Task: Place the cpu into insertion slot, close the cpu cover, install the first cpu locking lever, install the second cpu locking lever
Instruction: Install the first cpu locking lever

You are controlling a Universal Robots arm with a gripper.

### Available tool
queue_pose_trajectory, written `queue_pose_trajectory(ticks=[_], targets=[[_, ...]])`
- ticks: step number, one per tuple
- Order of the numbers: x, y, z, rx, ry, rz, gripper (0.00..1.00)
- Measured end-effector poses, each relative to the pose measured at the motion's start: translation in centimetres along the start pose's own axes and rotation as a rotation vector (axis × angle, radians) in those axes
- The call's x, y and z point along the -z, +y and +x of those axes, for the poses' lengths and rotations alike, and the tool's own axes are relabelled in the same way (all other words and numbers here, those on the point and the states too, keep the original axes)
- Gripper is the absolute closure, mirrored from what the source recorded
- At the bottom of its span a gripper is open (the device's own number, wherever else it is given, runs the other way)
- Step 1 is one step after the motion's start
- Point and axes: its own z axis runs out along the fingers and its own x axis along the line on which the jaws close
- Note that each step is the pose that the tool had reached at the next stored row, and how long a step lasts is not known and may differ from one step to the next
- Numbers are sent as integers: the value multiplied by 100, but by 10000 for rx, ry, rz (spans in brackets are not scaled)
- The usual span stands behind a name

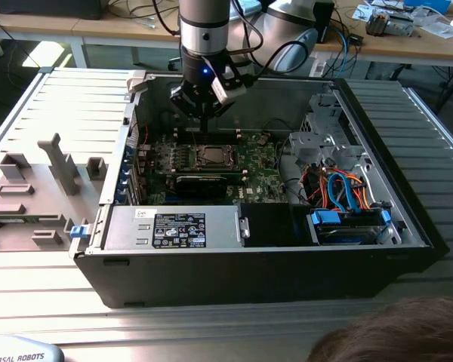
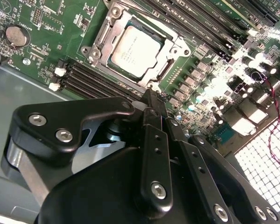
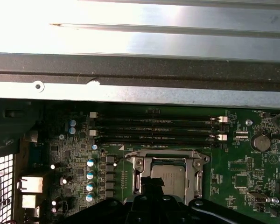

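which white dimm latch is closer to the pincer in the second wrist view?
The lower latch, at the slots' end beside the grey chassis floor; the other latch sits farther from the pincer.

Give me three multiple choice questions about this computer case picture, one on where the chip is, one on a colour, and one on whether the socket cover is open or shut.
1. Where does the cpu lie?
A. in the insertion slot
B. on the grey tray beside the case
C. on the power supply

2. What colour is the motherboard?
A. red
B. green
C. white

3. How does the cpu cover stand?
A. swung upright
B. removed from the board
C. down flat around the chip

Answers: 1 A, the silver chip sits inside the insertion slot in both wrist views. 2 B, the board shows green around the socket. 3 C, the frame lies flat around the chip, with the gripper just beside it.
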Motion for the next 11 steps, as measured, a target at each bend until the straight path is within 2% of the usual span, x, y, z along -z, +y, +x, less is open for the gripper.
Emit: queue_pose_trajectory(ticks=[11], targets=[[-5,1,25,-1,0,0,89]])
